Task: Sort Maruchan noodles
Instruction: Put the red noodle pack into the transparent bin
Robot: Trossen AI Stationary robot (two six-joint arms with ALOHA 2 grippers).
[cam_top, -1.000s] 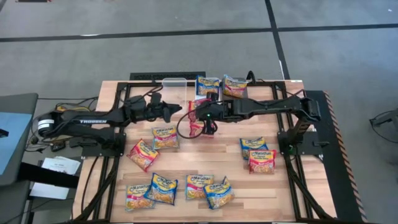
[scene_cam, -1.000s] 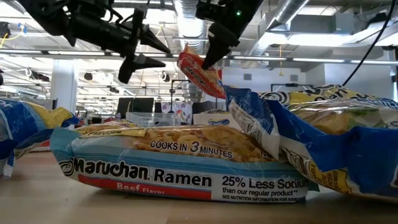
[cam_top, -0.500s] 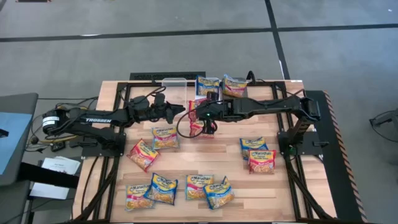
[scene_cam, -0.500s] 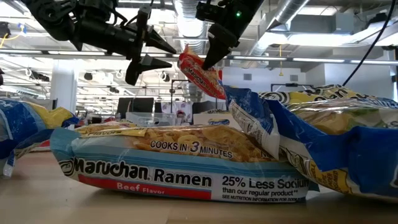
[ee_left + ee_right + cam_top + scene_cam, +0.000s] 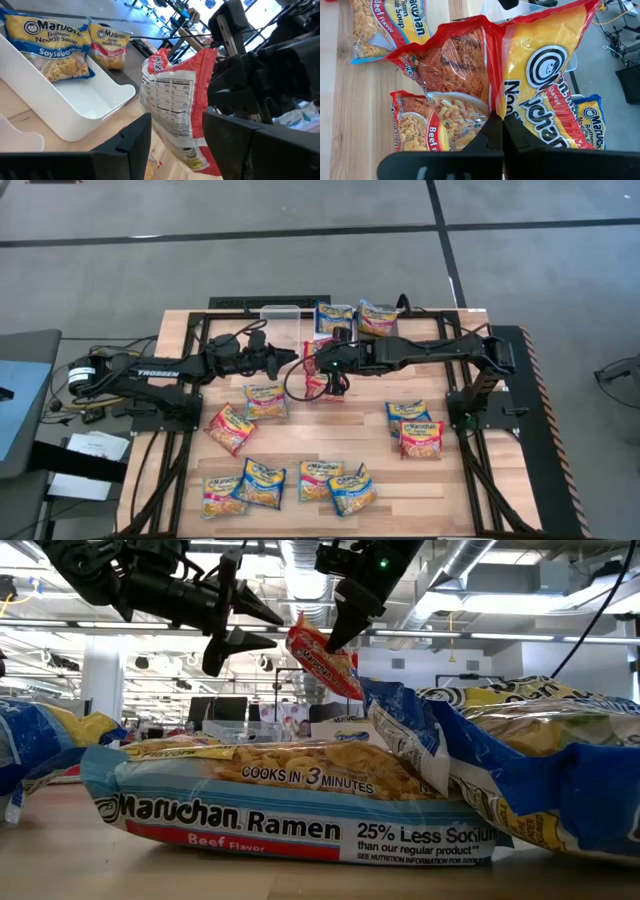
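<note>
Centre of the high view: the right gripper (image 5: 336, 384) has its fingers pressed together on a red noodle packet (image 5: 316, 383), pinching it by the edge so it hangs clear of the table (image 5: 500, 480). In the low view that packet (image 5: 322, 662) dangles tilted under the right gripper (image 5: 338, 635), upper middle of the frame. The left gripper (image 5: 290, 356) hovers just to the left of it, fingers spread and holding nothing, pointing toward the packet. A white bin (image 5: 60, 105) lies behind it, with one packet inside it and another beside it. More packets lie scattered along the lower part of the table, a pair at right centre and two at the top edge.
</note>
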